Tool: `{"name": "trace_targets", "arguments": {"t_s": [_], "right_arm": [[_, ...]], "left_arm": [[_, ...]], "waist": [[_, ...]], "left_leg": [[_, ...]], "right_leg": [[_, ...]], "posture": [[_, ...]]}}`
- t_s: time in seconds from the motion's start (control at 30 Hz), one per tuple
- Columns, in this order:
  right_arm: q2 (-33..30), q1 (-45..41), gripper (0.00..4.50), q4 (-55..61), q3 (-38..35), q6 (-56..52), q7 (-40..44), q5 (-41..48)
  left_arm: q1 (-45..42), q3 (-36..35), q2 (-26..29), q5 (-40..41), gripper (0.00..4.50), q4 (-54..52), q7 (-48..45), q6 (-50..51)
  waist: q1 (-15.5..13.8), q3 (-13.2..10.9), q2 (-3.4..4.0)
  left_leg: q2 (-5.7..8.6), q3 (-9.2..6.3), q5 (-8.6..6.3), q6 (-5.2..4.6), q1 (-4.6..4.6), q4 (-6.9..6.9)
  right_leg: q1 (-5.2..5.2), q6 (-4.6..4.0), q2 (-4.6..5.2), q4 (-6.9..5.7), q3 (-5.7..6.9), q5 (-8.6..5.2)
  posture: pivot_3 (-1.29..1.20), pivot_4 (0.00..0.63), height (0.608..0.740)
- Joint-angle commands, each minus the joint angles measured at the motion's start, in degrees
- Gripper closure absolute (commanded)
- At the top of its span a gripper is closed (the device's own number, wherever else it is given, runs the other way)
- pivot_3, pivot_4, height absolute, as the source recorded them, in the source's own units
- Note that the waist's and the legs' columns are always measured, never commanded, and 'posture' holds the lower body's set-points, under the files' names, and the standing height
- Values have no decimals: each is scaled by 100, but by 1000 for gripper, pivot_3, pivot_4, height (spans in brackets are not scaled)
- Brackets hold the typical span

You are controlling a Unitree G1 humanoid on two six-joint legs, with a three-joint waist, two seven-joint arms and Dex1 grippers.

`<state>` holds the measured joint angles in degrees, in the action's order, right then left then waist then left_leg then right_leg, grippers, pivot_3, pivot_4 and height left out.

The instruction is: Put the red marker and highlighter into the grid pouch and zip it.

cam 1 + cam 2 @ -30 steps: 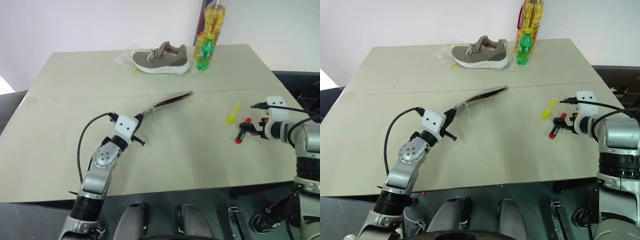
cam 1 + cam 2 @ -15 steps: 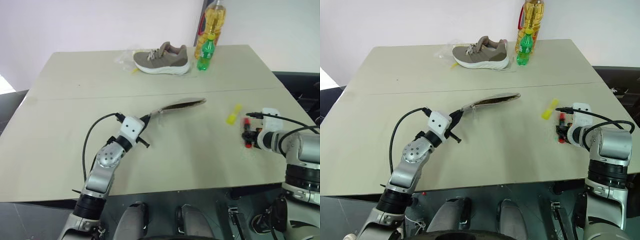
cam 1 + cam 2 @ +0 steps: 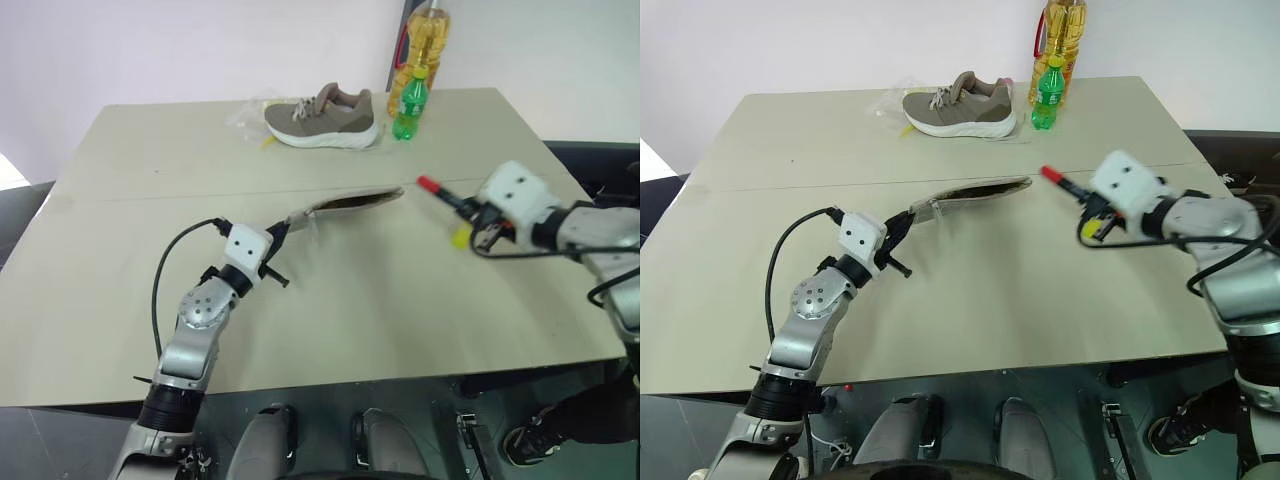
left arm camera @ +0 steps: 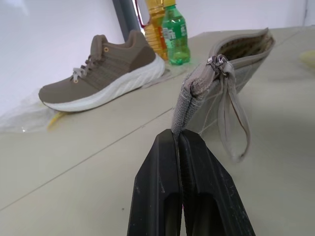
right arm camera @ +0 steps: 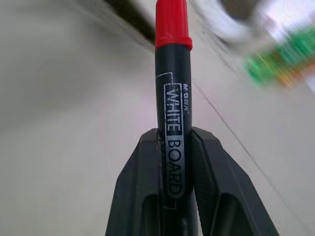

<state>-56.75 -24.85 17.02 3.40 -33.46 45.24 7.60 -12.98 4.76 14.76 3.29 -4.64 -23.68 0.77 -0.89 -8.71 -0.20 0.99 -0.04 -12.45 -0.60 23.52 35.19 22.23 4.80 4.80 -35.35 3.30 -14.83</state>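
Between right fingers (image 5: 142,182) — red marker (image 5: 170,113), clamped.

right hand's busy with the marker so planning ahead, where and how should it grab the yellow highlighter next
Grip the highlighter across the middle of its short barrel, coming down from above. It lies flat on the table, so only its sides offer the fingers a pinch. The right gripper, now shut on the red marker, hangs partly over it and hides its exact angle.

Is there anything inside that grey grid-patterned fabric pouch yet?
The grey grid pouch gapes open along its zipper, showing only dark lining near the mouth. Its deeper inside is hidden by the fabric walls, so I cannot tell.
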Motion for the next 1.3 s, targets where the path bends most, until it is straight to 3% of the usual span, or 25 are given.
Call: {"name": "trace_targets", "arguments": {"t_s": [0.03, 0.47, 0.83, 1.3], "right_arm": [[24, -266, 4207, -77, 303, 419, 21, -455], [225, -542, 4207, -545, 843, 1019, 223, -1222], [147, -887, 4207, -388, 1367, 2057, 716, -2160], [780, -1153, 4207, -304, 1730, 2625, 1033, -2814]], "left_arm": [[44, -83, 45, 161, 4500, -315, -88, -8], [260, 134, 59, 86, 4500, -633, -177, 105], [230, 408, 392, -32, 4500, -704, -620, 56], [279, 558, 393, 6, 4500, -899, -814, 128]], "waist": [[-9, 0, 0], [-1, 0, 0], [7, 1, 1], [3, 1, 1]], "left_leg": [[2, 0, 0, 0, 0, 1], [7, 1, 0, 1, 1, 0], [6, 1, -1, 2, 1, -1], [7, 1, -1, 2, 1, 0]], "right_leg": [[0, -1, 5, 1, 0, 0], [1, -12, 30, 5, -1, -4], [4, -21, 30, 4, -1, -9], [1, -13, 33, 4, 0, -4]], "posture": [[0, 150, 731], [0, 150, 731], [0, 150, 731], [0, 150, 731]]}}
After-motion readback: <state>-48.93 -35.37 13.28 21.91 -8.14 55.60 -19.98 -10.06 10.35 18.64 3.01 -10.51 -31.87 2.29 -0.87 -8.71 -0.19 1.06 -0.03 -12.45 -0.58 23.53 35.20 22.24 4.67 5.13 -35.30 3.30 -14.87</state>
